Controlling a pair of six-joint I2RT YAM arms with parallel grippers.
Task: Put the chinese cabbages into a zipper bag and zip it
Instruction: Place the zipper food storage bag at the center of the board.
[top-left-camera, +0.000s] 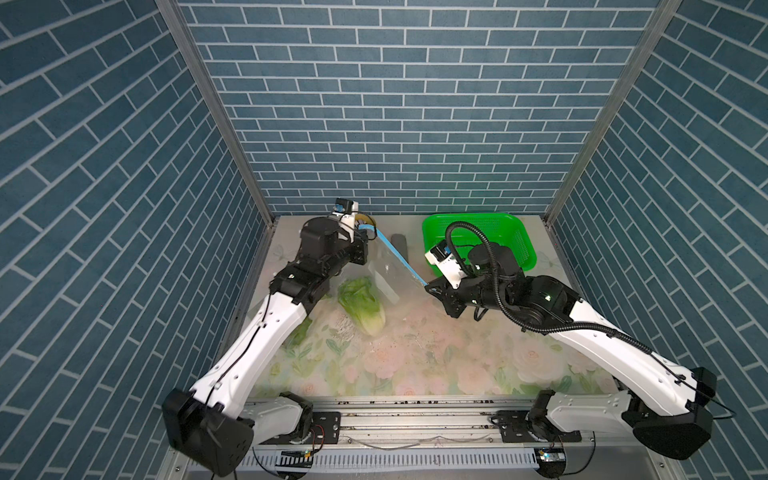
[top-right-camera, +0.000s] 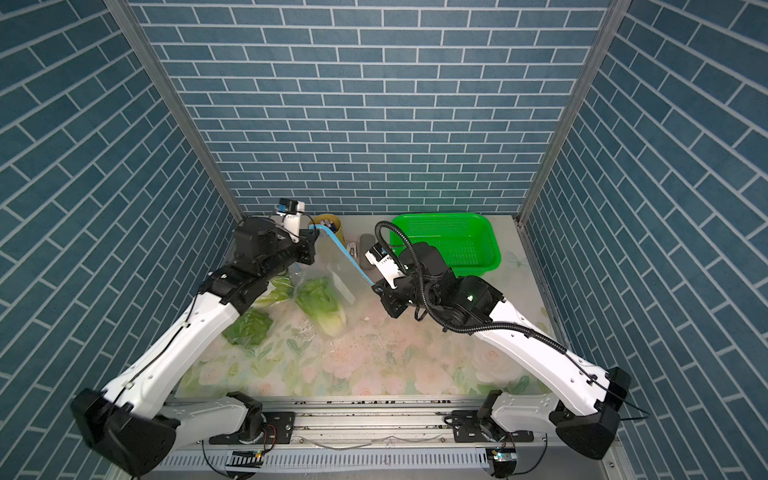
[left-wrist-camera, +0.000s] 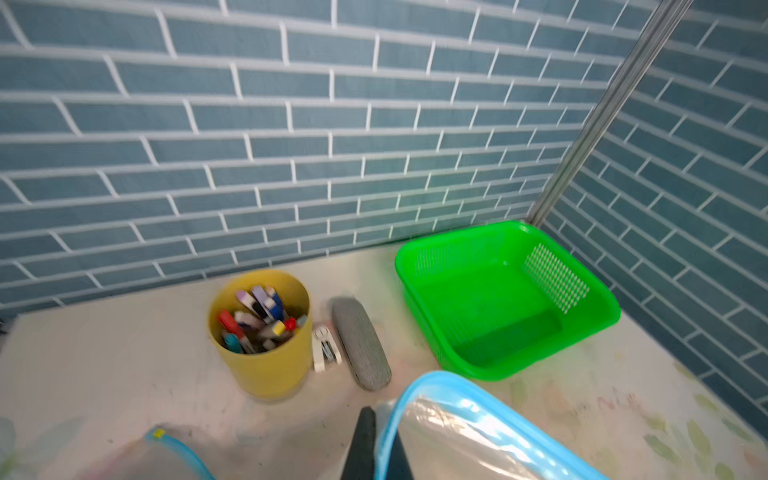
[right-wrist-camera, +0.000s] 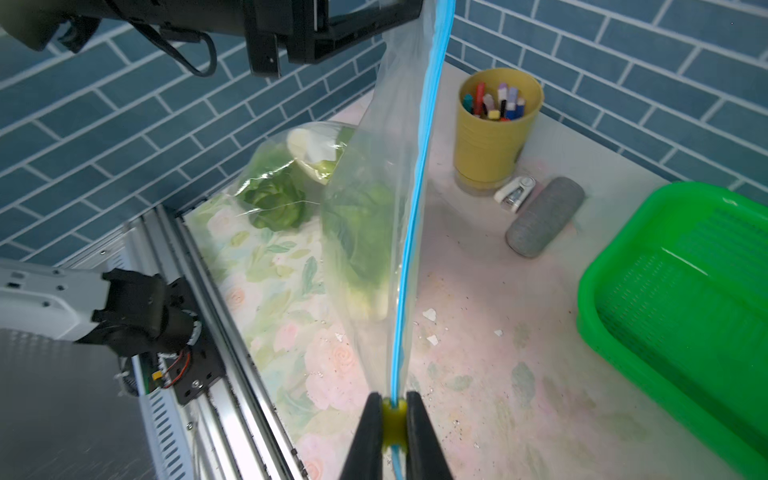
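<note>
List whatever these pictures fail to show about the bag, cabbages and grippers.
Left gripper: left wrist view, jaws cut by the bottom edge and partly behind the zipper bag.
One of the chinese cabbages: in a top view, mostly under the left arm.
Zip upper end: right wrist view, cut by the top edge; full closure cannot be told.
Blue-edged plastic: left wrist view, blurred, cut by the bottom edge.

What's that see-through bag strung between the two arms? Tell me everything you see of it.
The zipper bag is clear plastic with a blue zip strip along its top. The strip is pulled taut: the left gripper holds one end, the right gripper pinches the yellow slider at the other. A cabbage head shows inside, and the bag's bottom sags to the table.
</note>
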